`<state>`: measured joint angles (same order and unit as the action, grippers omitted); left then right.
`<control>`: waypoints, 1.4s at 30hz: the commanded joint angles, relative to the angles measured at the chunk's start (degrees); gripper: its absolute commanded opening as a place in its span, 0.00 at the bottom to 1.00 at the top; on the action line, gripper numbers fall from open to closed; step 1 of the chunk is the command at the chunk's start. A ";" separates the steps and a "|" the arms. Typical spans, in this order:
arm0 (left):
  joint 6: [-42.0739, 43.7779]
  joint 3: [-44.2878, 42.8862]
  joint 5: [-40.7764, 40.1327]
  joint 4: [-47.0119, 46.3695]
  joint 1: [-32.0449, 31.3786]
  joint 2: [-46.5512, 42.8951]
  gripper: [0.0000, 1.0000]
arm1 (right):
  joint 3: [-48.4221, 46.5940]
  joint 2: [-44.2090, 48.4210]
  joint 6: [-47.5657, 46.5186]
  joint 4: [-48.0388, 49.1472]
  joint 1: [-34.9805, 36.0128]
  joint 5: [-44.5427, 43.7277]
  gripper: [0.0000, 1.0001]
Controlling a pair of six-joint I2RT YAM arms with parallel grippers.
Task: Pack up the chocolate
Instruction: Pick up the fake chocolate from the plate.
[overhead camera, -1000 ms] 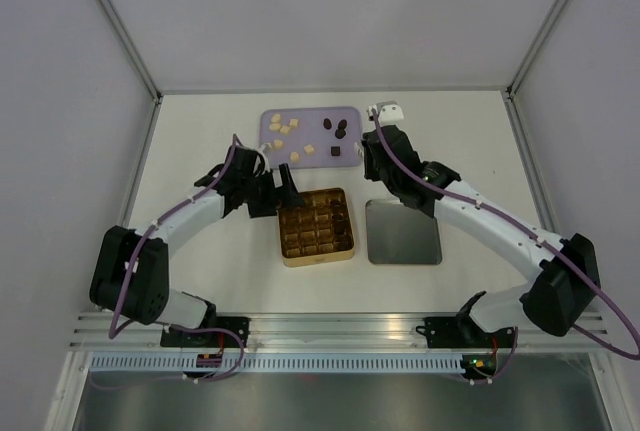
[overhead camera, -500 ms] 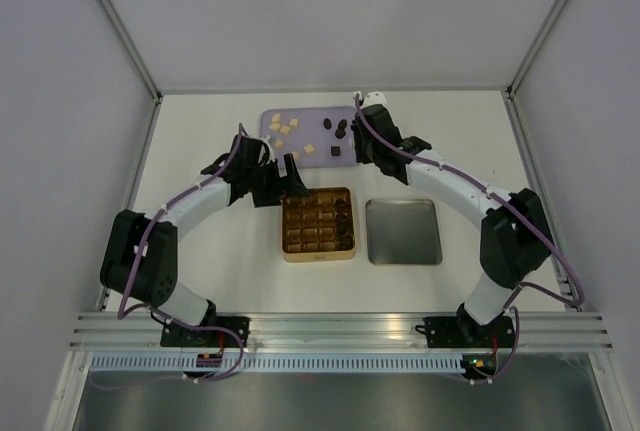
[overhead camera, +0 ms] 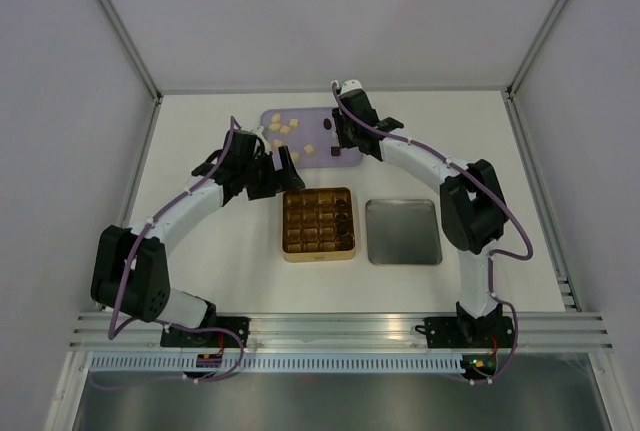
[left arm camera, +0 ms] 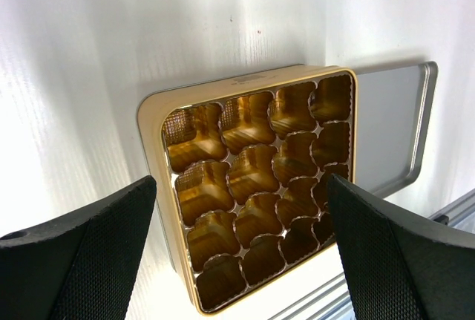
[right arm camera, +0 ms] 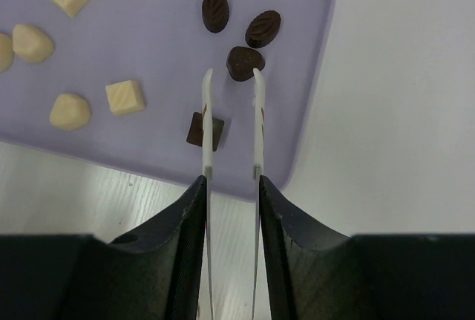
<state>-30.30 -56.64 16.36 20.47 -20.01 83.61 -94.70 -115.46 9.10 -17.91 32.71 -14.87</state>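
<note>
Top external view: white counter [overhead camera: 480,151], pale grey walls on three sides, aluminium posts in the back corners, an aluminium rail along the near edge. A lilac tray [overhead camera: 312,121] sits at the back centre. The gold gridded tin [overhead camera: 318,259] lies nearer to me, and its grey lid [overhead camera: 403,232] lies flat just to the right of it.

Writing: left wrist view shows a faint embossed mark on the tin's far rim, too small for me to read. I make out nothing legible elsewhere.

The chocolate [right arm camera: 125,97] lies loose on the tray, with pale cream pieces on the left and dark pieces on the right. Right wrist view: two dark ovals, one dark heart-shaped piece [right arm camera: 246,62] and one dark square under the left tine. In the top view the tin's right-hand cells look darker, and I cannot tell whether pieces sit in them.

The left fingers [left arm camera: 89,253] are spread wide and grasp nothing. They hang over the tin.

The right fingers [right arm camera: 178,246] are clenched on the tweezers [right arm camera: 207,134], which point at the tray. The tips stand apart on either side of the heart-shaped piece, and I cannot tell whether they touch it.
</note>
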 commanded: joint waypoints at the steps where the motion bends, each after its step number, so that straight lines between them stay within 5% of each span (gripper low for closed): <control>1: 2.09 -1.98 -3.00 1.24 -0.12 -3.01 1.00 | -4.70 -1.86 -1.10 0.33 -0.28 -0.42 0.39; 42: 2.36 -1.72 -4.85 2.21 -0.12 -3.55 1.00 | -13.23 -11.10 1.36 -3.09 -1.95 -1.12 0.39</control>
<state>-29.87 -56.66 12.12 22.68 -20.01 81.78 -105.19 -126.50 9.80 -21.69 30.96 -16.47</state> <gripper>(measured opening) 0.993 0.398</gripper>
